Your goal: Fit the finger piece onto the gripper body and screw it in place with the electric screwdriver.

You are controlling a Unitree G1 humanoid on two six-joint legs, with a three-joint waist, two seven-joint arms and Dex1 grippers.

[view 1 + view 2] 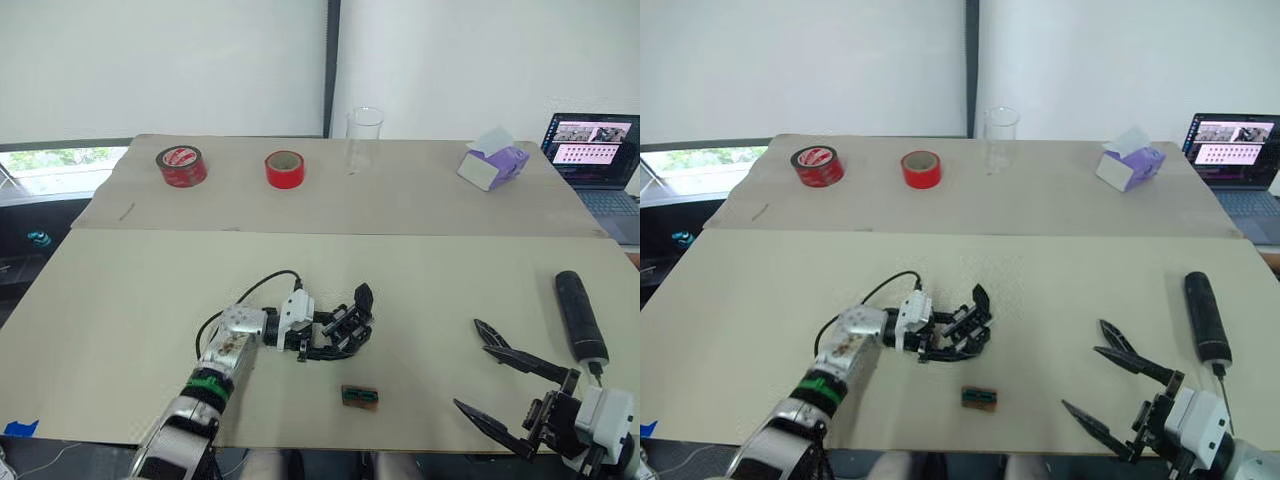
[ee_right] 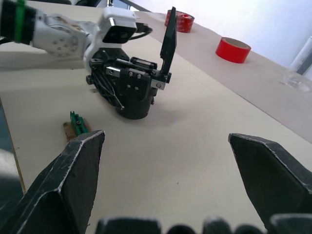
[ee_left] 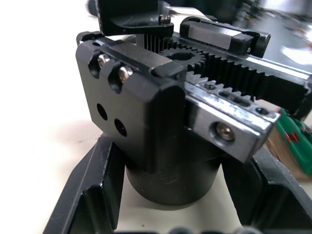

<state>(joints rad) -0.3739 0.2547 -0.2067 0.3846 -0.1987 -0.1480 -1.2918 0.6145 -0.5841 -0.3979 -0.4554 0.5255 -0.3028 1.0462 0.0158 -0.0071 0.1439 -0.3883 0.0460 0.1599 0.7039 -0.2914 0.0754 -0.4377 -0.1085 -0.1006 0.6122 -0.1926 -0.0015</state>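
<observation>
**Body braced on the left, screwdriver waiting on the right**

While the left end effector (image 1: pixel 335 335) clamps the gripper body (image 1: pixel 343 328) near the middle of the tabletop (image 1: pixel 120 290), the head view shows why: held low against the surface, the part cannot slide when a piece is pressed or screwed onto it. A slim black finger piece (image 1: pixel 364 297) stands up from the far side of the body, apparently already seated there. A small green-and-brown block (image 1: pixel 360 396) lies loose just in front of it. The right end effector (image 1: pixel 500 385) hovers wide open and empty at the near right edge, with the electric screwdriver (image 1: pixel 581 315) lying just beyond it, bit end toward the robot, probably so the right arm can take it without a long reach. At the back stand two red tape rolls (image 1: pixel 181 165), a clear glass (image 1: pixel 364 138) that looks empty, a purple-and-white box (image 1: pixel 492 164) whose contents are not visible, and a laptop (image 1: pixel 592 150).

Seen from the left wrist, the body (image 3: pixel 146 122) sits between the two black fingers (image 3: pixel 83 190), its round base on the tabletop, toothed rack and gear on top, screw heads and open holes on its face.

Seen from the right wrist, the fingers (image 2: pixel 63 180) are spread far apart with nothing between them, facing the braced body (image 2: pixel 129 87) and the upright finger piece (image 2: pixel 168 41). Judging from this, picking up the screwdriver is the step ahead.
</observation>
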